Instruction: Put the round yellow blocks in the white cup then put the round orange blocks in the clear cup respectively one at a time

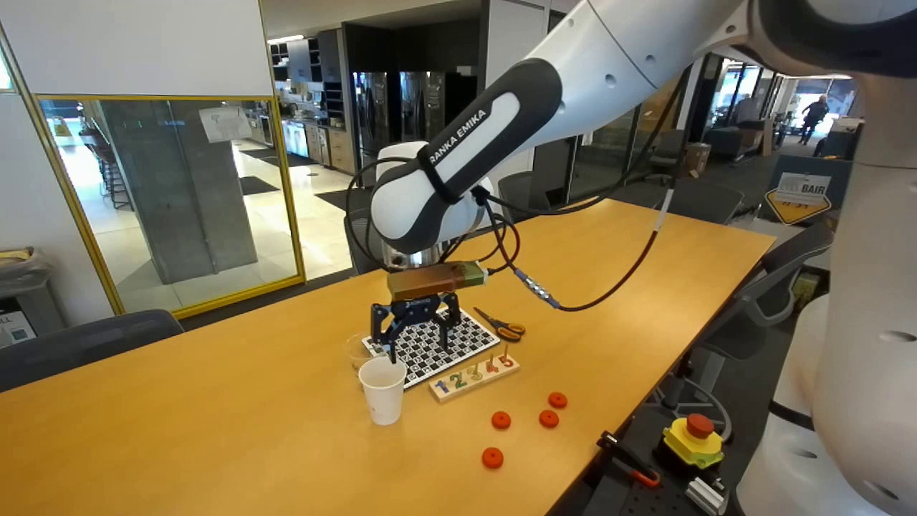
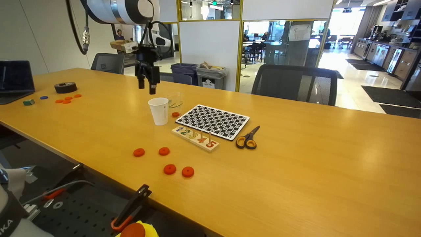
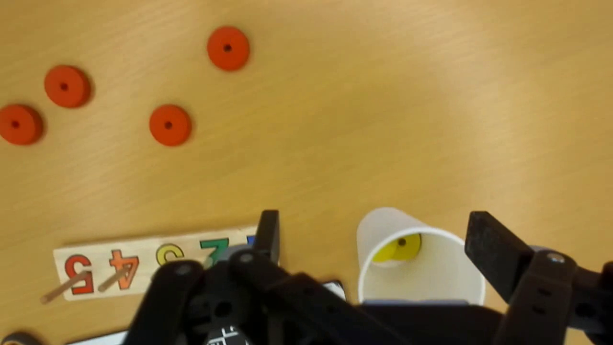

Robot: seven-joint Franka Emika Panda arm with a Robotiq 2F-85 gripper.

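The white cup [image 1: 383, 394] stands upright on the table; the wrist view looks into it, and yellow round blocks [image 3: 407, 247] lie overlapping on its bottom. Above the cup hangs my gripper [image 2: 147, 88], its fingers wide apart with nothing between them. Beside the white cup is the clear cup [image 2: 175, 99], partly hidden behind it in an exterior view and not visible in the wrist view. A round orange block [image 2: 176, 114] shows at the clear cup's foot; I cannot tell whether it is inside. Several round orange blocks [image 3: 171, 125] lie loose near the table edge.
The checkered board [image 2: 213, 121] lies near the cups, with a numbered peg board [image 1: 474, 378] in front and scissors [image 2: 248, 138] at its corner. Farther along are orange discs [image 2: 67, 101], a blue disc [image 2: 43, 97], a green block [image 2: 29, 102], black tape [image 2: 65, 87] and a laptop [image 2: 14, 82].
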